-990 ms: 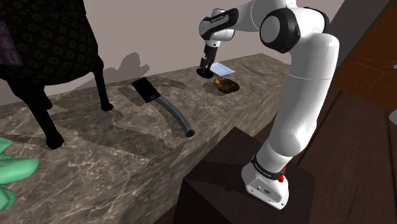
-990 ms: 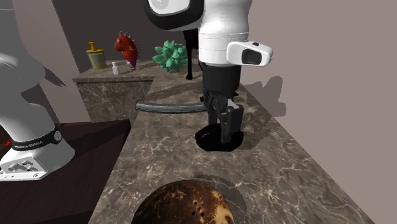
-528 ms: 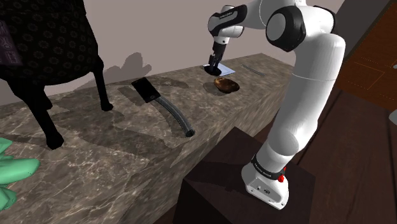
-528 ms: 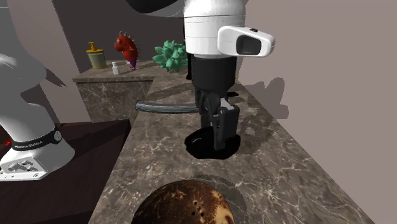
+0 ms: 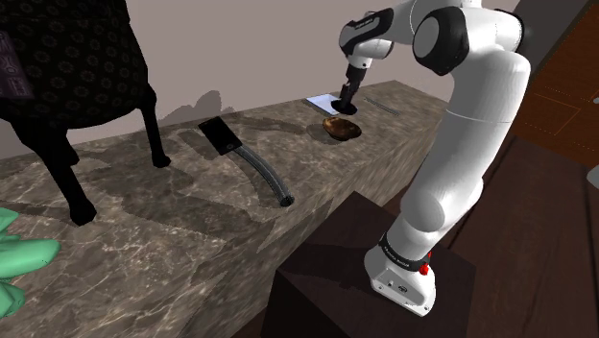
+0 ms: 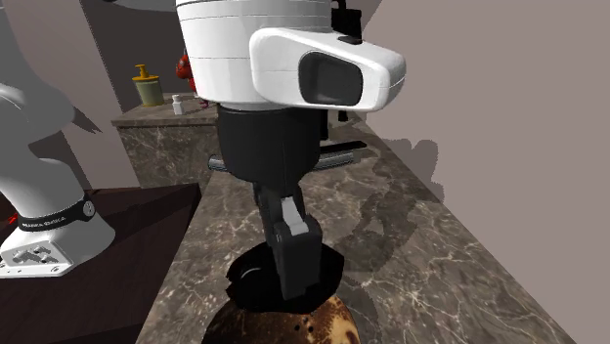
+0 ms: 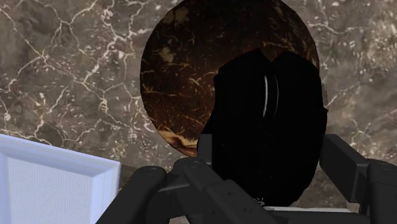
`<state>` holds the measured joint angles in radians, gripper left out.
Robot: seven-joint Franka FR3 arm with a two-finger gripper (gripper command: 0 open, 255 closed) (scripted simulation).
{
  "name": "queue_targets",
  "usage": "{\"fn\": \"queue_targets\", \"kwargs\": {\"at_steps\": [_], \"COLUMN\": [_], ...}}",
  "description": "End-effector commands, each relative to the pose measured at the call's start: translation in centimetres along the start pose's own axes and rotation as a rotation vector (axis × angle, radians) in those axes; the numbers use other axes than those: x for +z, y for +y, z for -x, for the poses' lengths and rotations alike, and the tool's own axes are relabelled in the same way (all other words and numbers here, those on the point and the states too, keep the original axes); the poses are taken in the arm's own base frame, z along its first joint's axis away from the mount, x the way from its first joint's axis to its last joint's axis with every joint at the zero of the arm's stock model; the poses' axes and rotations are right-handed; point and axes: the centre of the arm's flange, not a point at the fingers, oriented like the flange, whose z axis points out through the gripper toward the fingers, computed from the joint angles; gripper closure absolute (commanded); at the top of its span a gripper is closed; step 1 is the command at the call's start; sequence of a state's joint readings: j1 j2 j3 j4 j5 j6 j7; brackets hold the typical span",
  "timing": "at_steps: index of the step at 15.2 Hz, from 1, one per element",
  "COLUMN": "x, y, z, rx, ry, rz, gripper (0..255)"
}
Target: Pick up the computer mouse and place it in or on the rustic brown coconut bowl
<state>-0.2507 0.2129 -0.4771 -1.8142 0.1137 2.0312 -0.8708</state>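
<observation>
Marble counter [image 5: 192, 221], shoulder view: gripper [image 5: 343, 104] hung just over brown bowl [image 5: 342, 128]; 2nd ext view: gripper close above bowl rim; wrist view: fingers [image 7: 356, 178] clenched on black mouse [image 7: 267, 127] by its sides, above bowl; mouse prob light, rigid, slick-shelled; side grip looked apt.

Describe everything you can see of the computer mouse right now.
The computer mouse is plain black, rounded and smooth, with a thin grey strip, likely its scroll wheel, running along its top. The tool is shut on it, a black finger pressed against each side. It hangs directly over the mottled brown bowl, covering much of the hollow. Whether its underside touches the bowl cannot be told.
</observation>
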Motion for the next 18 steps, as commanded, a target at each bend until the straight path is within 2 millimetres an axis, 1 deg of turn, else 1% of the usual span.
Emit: {"fn": "queue_targets", "kwargs": {"at_steps": [1,2,17,18], "x": [-0.4,-0.4,7.5,8.4], "y": [1.8,2.0,1.8,1.8], "z": [2.0,2.2,2.4,2.4], "rx": [-0.002,-0.002,-0.002,-0.002], "ry": [0.000,0.000,0.000,0.000], "rz": [0.000,0.000,0.000,0.000], "gripper": [255,255,255,255]}}
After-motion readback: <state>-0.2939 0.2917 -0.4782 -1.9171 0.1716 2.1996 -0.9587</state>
